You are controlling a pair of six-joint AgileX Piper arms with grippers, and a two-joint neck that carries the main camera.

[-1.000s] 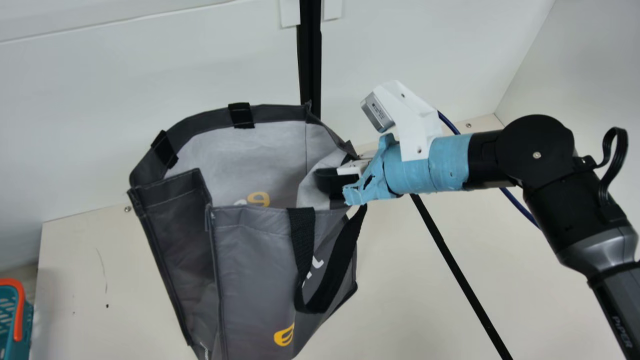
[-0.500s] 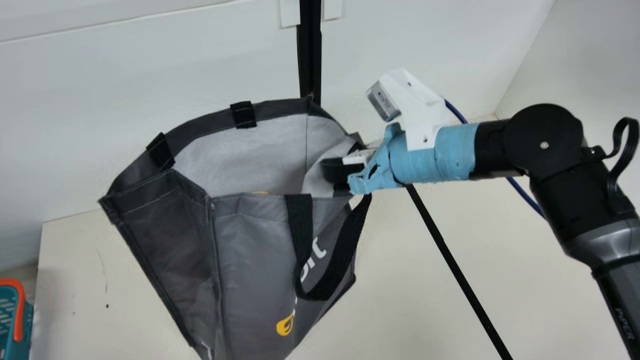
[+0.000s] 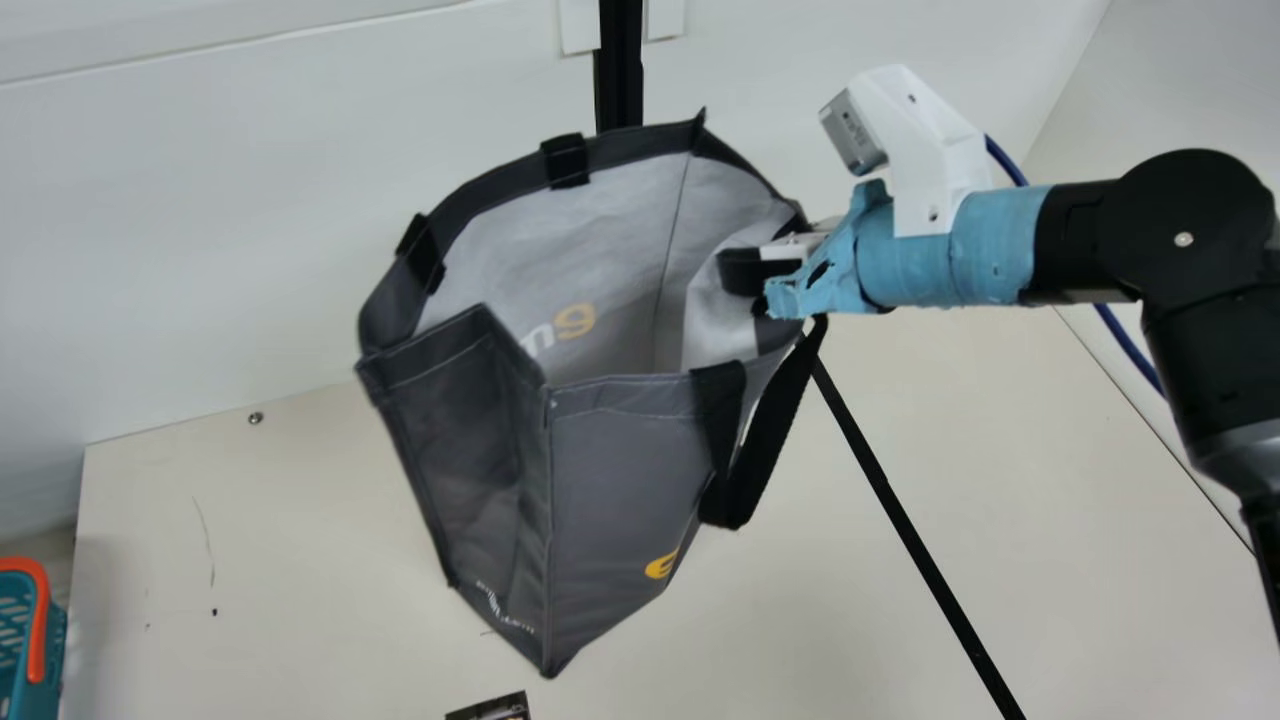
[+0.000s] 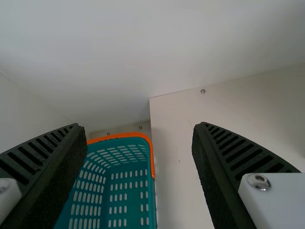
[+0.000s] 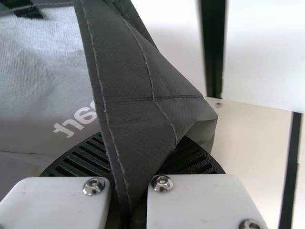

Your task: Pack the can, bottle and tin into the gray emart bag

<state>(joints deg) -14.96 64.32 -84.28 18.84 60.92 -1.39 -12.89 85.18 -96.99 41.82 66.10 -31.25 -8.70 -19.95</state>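
The gray emart bag (image 3: 620, 450) hangs tilted above the table in the main view, its mouth spread wide. My right gripper (image 3: 765, 275) pinches the bag's right rim, one finger inside the mouth. Seen from the right wrist, the gripper (image 5: 128, 191) is shut on a fold of the gray bag (image 5: 138, 95). In the left wrist view my left gripper (image 4: 136, 171) stands open with nothing between its fingers. At the main view's bottom edge, part of a small dark printed object (image 3: 492, 708) shows on the table; I cannot tell what it is.
A teal basket (image 3: 15, 640) with an orange rim stands at the main view's lower left, and the left wrist view shows this basket (image 4: 126, 191) too. A black strip (image 3: 915, 535) crosses the cream table (image 3: 250, 540) on the right.
My right arm has moved right and toward the main view's top, carrying the bag along; the bag swung on the way. The dark printed object has come into sight below it.
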